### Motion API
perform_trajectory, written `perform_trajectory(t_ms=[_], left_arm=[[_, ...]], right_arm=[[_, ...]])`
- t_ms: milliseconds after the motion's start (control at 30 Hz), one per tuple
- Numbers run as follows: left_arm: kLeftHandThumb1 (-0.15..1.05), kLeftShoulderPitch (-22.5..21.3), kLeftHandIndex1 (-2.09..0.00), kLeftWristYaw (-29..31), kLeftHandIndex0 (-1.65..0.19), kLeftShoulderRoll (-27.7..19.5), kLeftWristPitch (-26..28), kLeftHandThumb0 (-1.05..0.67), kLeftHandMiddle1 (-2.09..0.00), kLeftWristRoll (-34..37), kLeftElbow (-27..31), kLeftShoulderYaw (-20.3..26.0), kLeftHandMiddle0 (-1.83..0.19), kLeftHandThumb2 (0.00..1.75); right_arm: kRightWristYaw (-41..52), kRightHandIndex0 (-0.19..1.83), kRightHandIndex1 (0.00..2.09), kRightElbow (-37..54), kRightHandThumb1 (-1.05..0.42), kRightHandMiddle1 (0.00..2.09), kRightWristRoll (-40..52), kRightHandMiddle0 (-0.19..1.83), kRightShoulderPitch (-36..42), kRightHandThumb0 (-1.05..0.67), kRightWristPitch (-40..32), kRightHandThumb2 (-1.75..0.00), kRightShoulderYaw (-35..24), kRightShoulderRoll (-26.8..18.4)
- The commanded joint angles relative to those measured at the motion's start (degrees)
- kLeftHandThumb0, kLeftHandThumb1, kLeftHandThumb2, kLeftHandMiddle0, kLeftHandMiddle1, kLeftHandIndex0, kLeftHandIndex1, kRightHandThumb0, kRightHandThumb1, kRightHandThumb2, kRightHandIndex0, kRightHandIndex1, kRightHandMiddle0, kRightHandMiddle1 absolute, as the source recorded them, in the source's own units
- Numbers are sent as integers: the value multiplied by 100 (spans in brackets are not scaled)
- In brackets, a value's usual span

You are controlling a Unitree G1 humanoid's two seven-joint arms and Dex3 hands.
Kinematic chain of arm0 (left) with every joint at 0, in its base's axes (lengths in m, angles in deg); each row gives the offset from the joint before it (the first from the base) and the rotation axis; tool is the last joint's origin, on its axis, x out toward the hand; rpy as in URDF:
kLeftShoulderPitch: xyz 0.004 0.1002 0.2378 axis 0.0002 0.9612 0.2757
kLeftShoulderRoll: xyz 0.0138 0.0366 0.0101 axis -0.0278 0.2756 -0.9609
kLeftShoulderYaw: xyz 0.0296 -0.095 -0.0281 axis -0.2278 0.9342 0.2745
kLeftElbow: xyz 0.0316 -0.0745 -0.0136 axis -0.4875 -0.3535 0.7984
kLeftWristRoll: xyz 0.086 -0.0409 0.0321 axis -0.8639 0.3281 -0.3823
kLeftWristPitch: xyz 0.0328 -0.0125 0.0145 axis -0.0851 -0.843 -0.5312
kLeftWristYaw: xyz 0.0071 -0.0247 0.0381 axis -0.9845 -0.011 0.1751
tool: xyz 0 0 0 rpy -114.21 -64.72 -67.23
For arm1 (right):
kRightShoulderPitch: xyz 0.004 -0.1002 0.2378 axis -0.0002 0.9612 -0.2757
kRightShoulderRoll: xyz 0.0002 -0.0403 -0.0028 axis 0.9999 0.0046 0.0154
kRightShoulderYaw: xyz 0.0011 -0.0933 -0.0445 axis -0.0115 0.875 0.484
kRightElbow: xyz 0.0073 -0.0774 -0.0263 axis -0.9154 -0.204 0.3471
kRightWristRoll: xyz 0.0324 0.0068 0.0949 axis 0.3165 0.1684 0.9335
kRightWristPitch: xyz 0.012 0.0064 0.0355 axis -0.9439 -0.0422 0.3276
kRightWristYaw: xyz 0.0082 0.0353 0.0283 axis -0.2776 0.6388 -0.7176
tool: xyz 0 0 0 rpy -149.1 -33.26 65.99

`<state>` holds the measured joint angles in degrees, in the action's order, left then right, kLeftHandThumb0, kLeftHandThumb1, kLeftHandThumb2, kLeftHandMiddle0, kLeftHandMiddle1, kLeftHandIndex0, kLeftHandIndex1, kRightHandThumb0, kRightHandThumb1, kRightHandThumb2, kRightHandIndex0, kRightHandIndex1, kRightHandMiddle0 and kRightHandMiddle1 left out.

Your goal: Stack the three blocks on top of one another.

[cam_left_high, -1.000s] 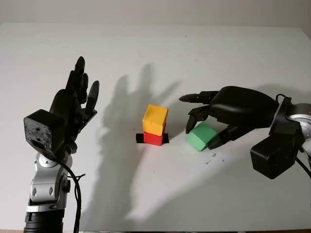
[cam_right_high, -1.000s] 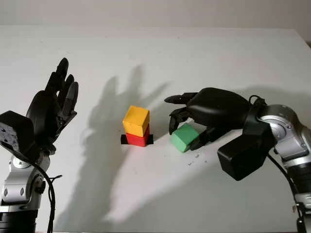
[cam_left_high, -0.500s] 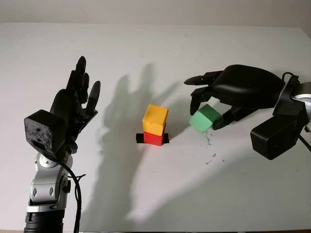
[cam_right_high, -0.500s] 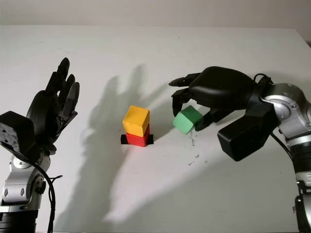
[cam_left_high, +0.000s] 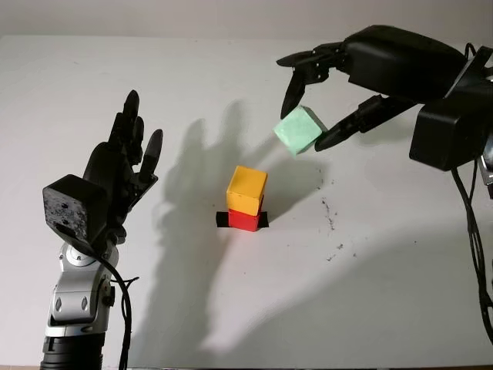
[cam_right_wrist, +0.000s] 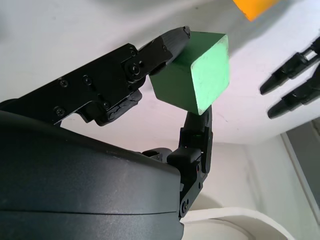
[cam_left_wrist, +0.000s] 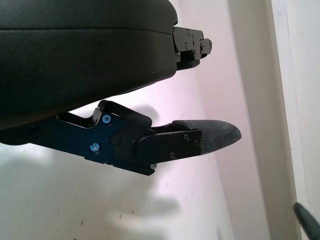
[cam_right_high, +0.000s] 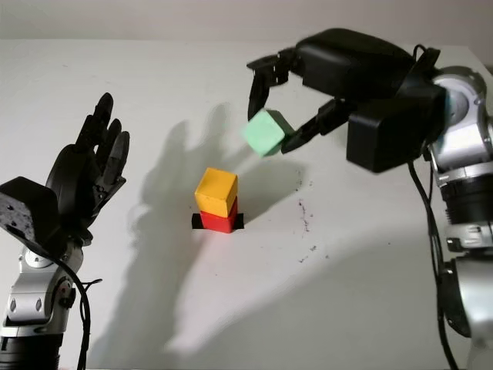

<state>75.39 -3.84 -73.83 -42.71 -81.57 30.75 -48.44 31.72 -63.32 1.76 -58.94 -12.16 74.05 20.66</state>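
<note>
A yellow block [cam_left_high: 246, 190] sits on a red block [cam_left_high: 243, 220] at the middle of the white table, on a black tape mark. My right hand [cam_left_high: 308, 104] is shut on a green block [cam_left_high: 298, 130], holding it in the air above and to the right of the two-block stack. The green block [cam_right_wrist: 194, 71] is pinched between a finger and the thumb in the right wrist view, with a corner of the yellow block [cam_right_wrist: 254, 7] beyond it. My left hand [cam_left_high: 123, 166] is open, raised at the left of the table, away from the blocks.
The white table [cam_left_high: 254, 301] has small dark specks [cam_left_high: 330, 220] to the right of the stack. The table's far edge meets a pale wall at the back.
My right hand has lifted the green block off the table and carried it up and left, toward the space over the yellow block. The left hand has hardly moved.
</note>
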Motion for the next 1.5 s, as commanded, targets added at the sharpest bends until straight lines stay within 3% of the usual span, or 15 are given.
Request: perform_trajectory(t_ms=[0, 133, 367, 500, 733, 1100, 1467], left_arm=[[105, 31, -5, -48, 6, 42, 24, -68, -5, 4, 69, -10, 8, 52], [105, 38, -5, -100, 6, 31, 22, -67, -6, -39, 84, -17, 7, 52], [105, 64, -5, -96, 6, 37, 53, -68, -5, 14, 126, -6, 7, 51], [105, 76, -5, -98, 7, 64, 114, -68, -5, 57, 181, -6, 8, 51], [105, 108, -5, -78, 7, 62, 45, -67, -5, 12, 182, -38, 8, 52], [105, 162, -4, -103, 9, 80, 131, -65, -5, 43, 284, -21, 11, 53], [105, 177, -5, -55, 9, 108, -35, -66, -6, 27, 201, -37, 10, 53]], right_arm=[[164, 34, 5, 10, -84, 125, 264, 59, -272, -40, -309, -5, -129, 123], [518, 30, 3, 106, -86, 129, 681, 52, -439, -38, -1141, -6, -184, 348], [865, 25, 3, 604, -88, 154, 954, 42, -297, -38, -2304, -6, -123, 690], [1067, 24, 2, 607, -90, 162, 956, 38, -203, -43, -2532, -6, -40, 840], [1267, 25, 4, 540, -90, 159, 892, 37, -33, -44, -2688, -6, 91, 977], [1415, 25, 4, 339, -90, 153, 695, 41, 152, -49, -2449, -5, 315, 1064], [1679, 21, 3, 576, -91, 154, 978, 36, 308, -42, -3151, -6, 239, 1141]])
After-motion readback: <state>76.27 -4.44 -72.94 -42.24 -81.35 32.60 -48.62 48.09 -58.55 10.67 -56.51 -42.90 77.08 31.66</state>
